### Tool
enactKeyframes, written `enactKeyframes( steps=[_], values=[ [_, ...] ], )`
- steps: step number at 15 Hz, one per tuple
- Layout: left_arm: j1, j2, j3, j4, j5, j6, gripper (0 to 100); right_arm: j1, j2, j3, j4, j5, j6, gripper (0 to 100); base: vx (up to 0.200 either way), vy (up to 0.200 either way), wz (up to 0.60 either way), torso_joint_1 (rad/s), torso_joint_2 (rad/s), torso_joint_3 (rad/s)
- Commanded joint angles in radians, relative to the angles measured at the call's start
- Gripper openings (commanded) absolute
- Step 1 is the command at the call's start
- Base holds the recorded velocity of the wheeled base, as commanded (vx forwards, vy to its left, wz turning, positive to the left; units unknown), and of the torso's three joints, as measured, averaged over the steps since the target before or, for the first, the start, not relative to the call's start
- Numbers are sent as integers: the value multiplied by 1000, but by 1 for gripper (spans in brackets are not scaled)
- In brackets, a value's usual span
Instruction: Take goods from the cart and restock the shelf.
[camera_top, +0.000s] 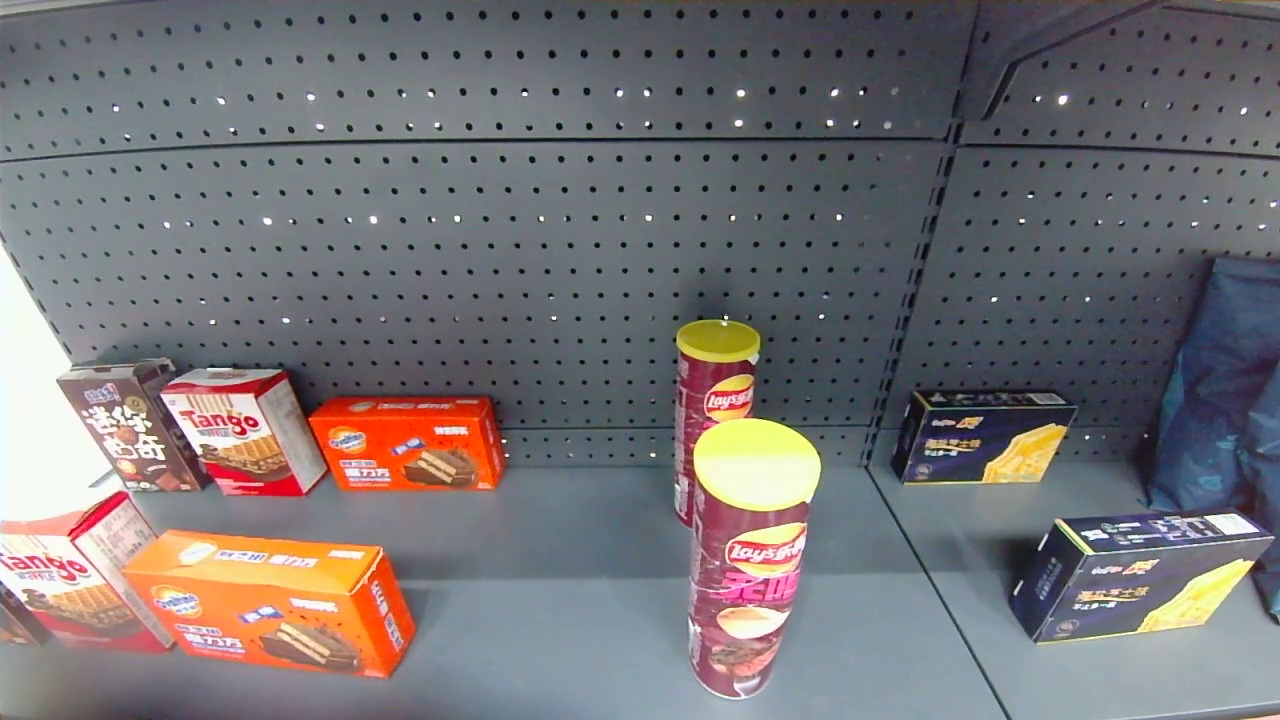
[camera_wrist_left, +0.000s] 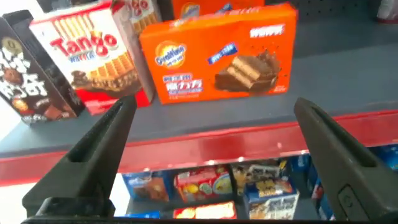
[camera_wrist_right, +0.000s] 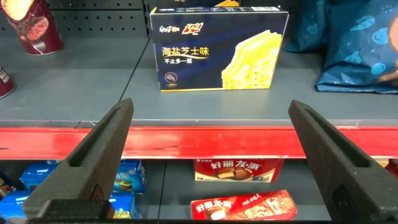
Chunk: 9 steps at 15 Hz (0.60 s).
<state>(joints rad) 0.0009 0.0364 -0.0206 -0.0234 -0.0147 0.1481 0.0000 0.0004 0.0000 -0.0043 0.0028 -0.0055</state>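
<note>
The grey shelf (camera_top: 580, 560) holds two orange wafer boxes (camera_top: 270, 600) (camera_top: 408, 442), two red-and-white Tango boxes (camera_top: 243, 430) (camera_top: 70, 585), a brown box (camera_top: 130, 425), two maroon chip cans with yellow lids (camera_top: 750, 560) (camera_top: 717, 420) and two dark blue cracker boxes (camera_top: 1140, 573) (camera_top: 985, 435). My left gripper (camera_wrist_left: 214, 106) is open and empty, just in front of the shelf edge, facing an orange wafer box (camera_wrist_left: 217, 56). In front of a dark blue cracker box (camera_wrist_right: 219, 50) my right gripper (camera_wrist_right: 211, 104) stands open, also holding nothing.
Dark blue bags (camera_top: 1225, 400) lean at the shelf's far right. A red price strip (camera_wrist_right: 205, 142) runs along the shelf's front edge. The shelf below carries more snack boxes (camera_wrist_right: 239, 168) (camera_wrist_left: 211, 186). Bare shelf lies between the orange boxes and the cans.
</note>
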Motion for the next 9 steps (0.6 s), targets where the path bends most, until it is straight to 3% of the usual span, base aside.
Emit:
enactKeyframes(
  steps=[1,3,5,9],
  values=[
    [4,-36,4,3,-7,8,100,0,0,0,0,0,-1,100,0,0,0,0,0,0],
    [4,-36,2,8,-31,-5,100,0,0,0,0,0,-1,100,0,0,0,0,0,0],
    [2,-36,2,8,-57,-76,100,0,0,0,0,0,-1,100,0,0,0,0,0,0],
    [2,-35,-4,25,-70,-96,100,0,0,0,0,0,-1,100,0,0,0,0,0,0]
  ],
)
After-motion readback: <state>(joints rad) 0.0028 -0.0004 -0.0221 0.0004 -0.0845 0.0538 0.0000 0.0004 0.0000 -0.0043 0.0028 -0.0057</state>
